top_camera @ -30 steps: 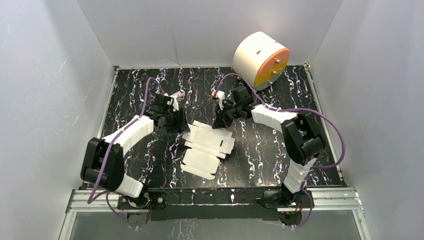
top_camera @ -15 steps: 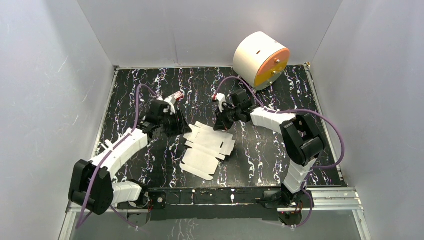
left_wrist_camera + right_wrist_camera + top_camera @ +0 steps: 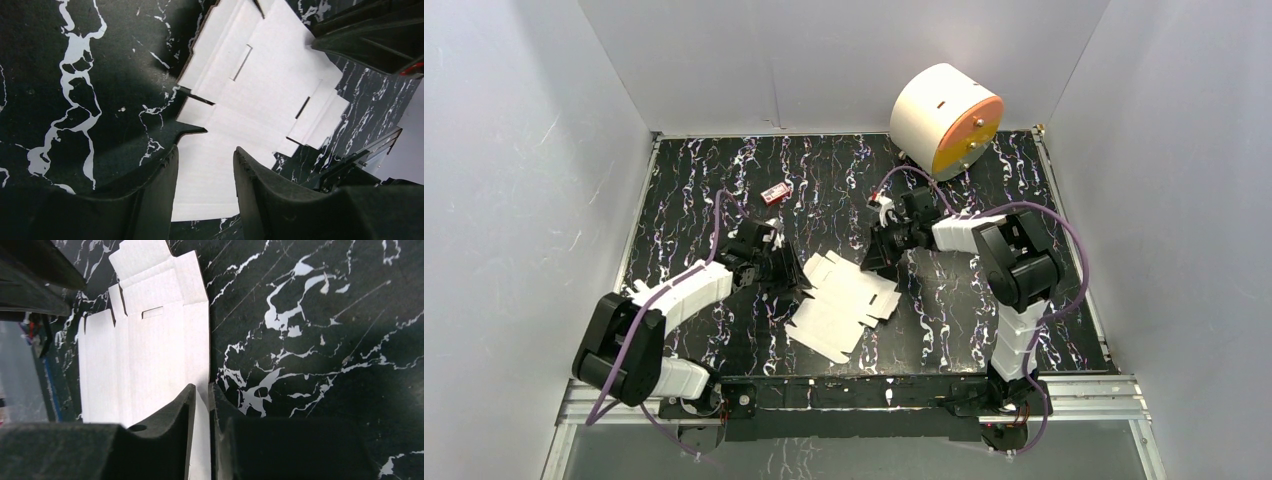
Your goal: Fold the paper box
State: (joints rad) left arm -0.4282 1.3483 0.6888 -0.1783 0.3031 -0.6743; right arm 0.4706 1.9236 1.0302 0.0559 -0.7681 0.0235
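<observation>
The paper box [image 3: 844, 300] is a flat white die-cut sheet with tabs and slots, lying mid-table between both arms. My left gripper [image 3: 792, 277] is at its left edge. In the left wrist view its fingers stand open [image 3: 206, 150] above a panel of the sheet [image 3: 270, 85], gripping nothing. My right gripper [image 3: 876, 262] is low at the sheet's far right edge. In the right wrist view its jaws [image 3: 202, 386] are parted by a narrow gap straddling the edge of the sheet [image 3: 145, 355], with white card showing between them.
A big white cylinder with an orange face [image 3: 946, 120] lies at the back right. A tiny red item [image 3: 775, 192] sits on the black marbled table [image 3: 684, 200] behind the left gripper. White walls close in three sides.
The left gripper moved nearer, up to the sheet's left edge. The right gripper shifted slightly right and down at the far edge, and its jaws parted from shut to a narrow gap.
</observation>
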